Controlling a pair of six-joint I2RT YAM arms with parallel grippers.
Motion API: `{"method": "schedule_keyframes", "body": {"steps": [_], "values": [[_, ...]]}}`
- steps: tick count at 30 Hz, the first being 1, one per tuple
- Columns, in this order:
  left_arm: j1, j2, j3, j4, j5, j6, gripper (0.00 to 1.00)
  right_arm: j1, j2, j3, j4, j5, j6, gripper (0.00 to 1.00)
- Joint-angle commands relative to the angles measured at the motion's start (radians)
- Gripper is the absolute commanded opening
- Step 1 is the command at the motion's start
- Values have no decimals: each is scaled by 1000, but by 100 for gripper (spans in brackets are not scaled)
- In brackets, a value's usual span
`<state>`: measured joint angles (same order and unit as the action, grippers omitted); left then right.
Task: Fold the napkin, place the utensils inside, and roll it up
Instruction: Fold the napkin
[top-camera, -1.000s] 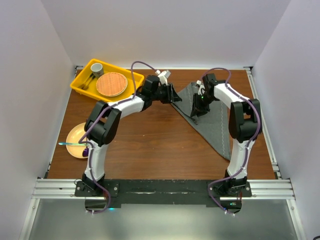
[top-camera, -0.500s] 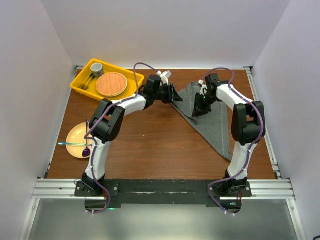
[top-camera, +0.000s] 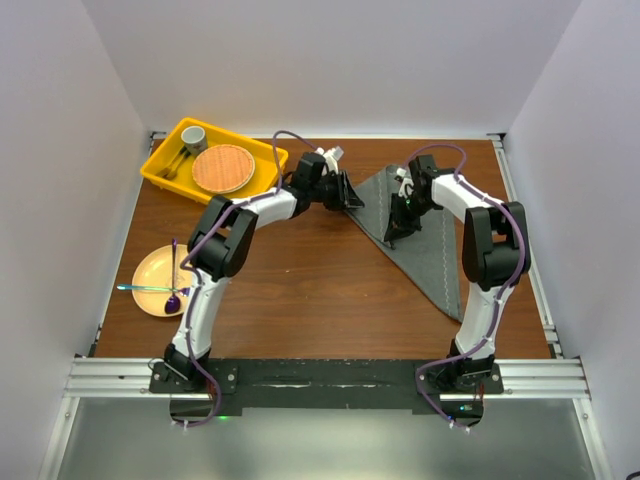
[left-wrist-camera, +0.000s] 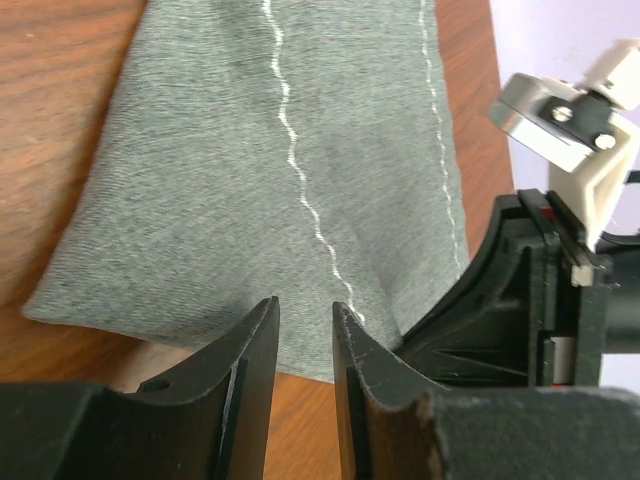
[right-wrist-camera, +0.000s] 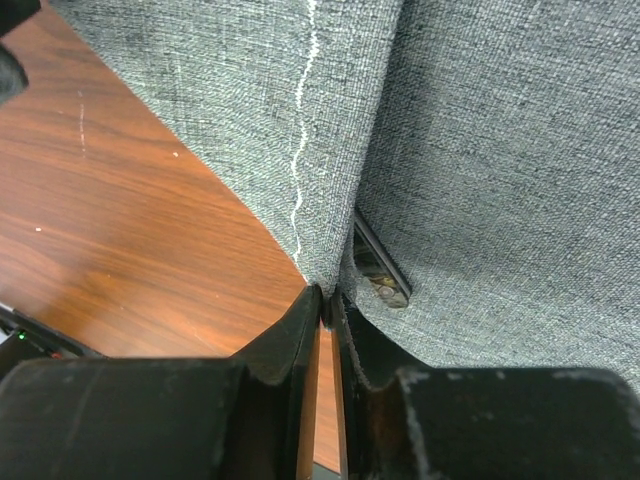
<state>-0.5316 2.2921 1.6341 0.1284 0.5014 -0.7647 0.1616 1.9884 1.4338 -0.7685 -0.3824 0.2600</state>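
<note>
My right gripper (right-wrist-camera: 327, 296) grips a fold of the napkin (right-wrist-camera: 480, 150); my left gripper (left-wrist-camera: 305, 310), part-open and empty, has its edge directly ahead.

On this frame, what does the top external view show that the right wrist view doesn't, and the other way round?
Only the top external: the yellow tray holding a round tan plate and a grey cup, the pale plate with a purple spoon, both arms, and the napkin as a whole triangle. Only the right wrist: the right gripper pinched shut on a raised fold of the cloth, beside its pale stitched line. Both: grey-green napkin on the brown table.
</note>
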Motion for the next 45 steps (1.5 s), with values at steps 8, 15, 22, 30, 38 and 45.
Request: {"method": "schedule_keyframes", "body": {"steps": [8, 15, 22, 30, 38, 45], "values": [[9, 1, 144, -105, -9, 93, 33, -4, -90, 22, 13, 94, 57, 46], [-36, -36, 86, -66, 11, 78, 26, -7, 24, 264, 169, 126, 157, 62], [-73, -28, 12, 19, 5, 53, 16, -22, 305, 595, 265, -67, 206, 22], [-44, 49, 127, 25, 2, 30, 15, -37, 427, 573, 533, -211, 326, 11], [-15, 128, 188, 7, 17, 30, 14, -83, 513, 600, 607, -225, 372, 8], [7, 158, 216, -15, 9, 45, 14, -109, 517, 548, 639, -217, 389, 9]]}}
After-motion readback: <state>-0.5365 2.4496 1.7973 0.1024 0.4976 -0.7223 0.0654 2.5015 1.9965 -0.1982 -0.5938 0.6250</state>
